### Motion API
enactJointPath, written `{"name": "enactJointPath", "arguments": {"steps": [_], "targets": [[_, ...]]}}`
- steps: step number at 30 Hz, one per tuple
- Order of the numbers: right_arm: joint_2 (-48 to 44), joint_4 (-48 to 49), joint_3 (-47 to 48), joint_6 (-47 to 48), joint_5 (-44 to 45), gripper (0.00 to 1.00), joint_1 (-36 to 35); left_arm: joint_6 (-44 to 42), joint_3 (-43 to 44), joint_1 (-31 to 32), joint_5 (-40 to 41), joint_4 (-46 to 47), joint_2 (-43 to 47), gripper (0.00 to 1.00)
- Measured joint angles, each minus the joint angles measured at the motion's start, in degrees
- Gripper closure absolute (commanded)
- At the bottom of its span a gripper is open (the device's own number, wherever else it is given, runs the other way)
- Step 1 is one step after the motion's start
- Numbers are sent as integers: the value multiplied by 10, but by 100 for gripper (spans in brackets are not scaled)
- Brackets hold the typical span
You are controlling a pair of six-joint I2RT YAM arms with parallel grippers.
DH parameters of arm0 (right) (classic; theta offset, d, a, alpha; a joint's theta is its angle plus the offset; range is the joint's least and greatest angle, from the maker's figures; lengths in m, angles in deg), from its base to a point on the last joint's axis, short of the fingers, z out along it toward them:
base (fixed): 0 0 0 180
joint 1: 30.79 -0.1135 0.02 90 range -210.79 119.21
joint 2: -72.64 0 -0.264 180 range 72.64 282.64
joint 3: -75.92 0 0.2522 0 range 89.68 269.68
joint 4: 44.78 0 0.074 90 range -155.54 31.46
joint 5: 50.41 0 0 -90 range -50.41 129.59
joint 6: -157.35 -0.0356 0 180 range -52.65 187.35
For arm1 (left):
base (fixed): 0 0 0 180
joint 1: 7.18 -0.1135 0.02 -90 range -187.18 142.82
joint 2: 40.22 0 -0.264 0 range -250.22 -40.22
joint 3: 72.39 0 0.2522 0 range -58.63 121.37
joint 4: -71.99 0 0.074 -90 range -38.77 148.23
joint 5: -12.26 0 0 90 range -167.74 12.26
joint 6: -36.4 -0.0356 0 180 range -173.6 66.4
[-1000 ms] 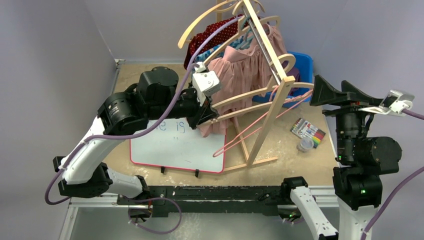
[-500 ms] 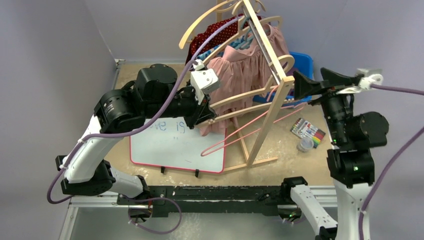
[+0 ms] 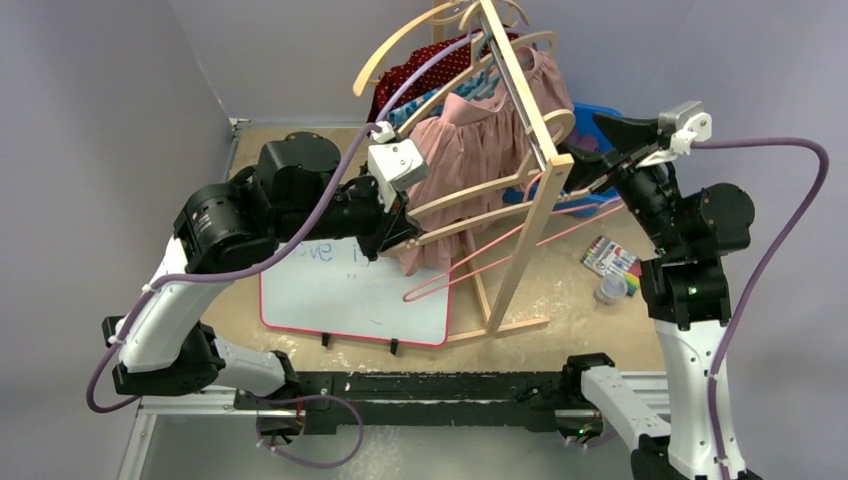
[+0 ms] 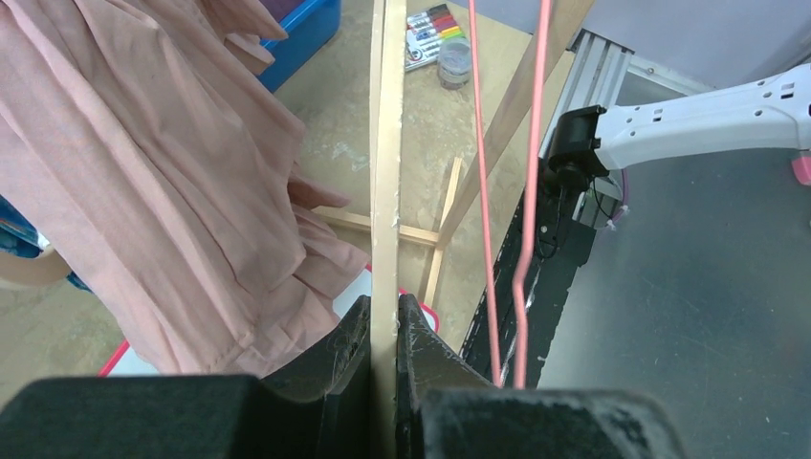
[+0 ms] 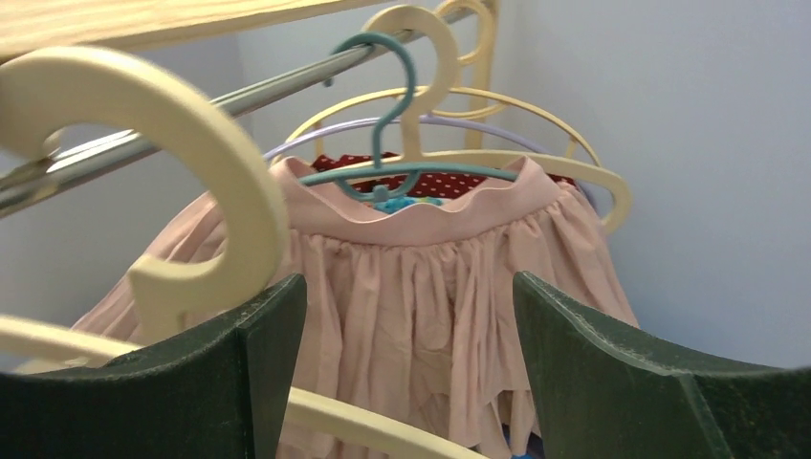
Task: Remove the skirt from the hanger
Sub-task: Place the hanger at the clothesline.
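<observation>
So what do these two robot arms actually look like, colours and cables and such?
The left arm and right arm match: white shells on the long links, chunky black round joints, and a purple cable trailing from each wrist. The left gripper and right gripper each have two blunt, dark wedge-shaped fingers.

pink skirt (image 3: 475, 140): 1
red dotted garment (image 3: 400, 85): 1
teal hanger (image 5: 397, 115): 1
pink wire hanger (image 3: 480, 268): 1
cream hanger (image 5: 253, 186): at least 3, full count unclear
wooden rack (image 3: 530, 230): 1
whiteboard (image 3: 350, 290): 1
blue bin (image 4: 306, 33): 1
marker pack (image 3: 615, 258): 1
small jar (image 3: 610, 290): 1
</observation>
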Motion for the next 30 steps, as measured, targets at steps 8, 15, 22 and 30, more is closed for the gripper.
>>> {"name": "enactJointPath", "arguments": {"steps": [8, 15, 22, 30], "targets": [[-15, 38, -31, 48, -94, 18, 0, 4, -31, 0, 4, 26, 29, 100], [-72, 33, -110, 108, -56, 14, -1, 16, -18, 0, 8, 29, 5, 100], [-39, 7, -52, 45, 0, 18, -1, 16, -13, 0, 10, 30, -16, 100], [-23, -3, -40, -40, -100, 25, -1, 26, -5, 0, 13, 29, -18, 100]]}}
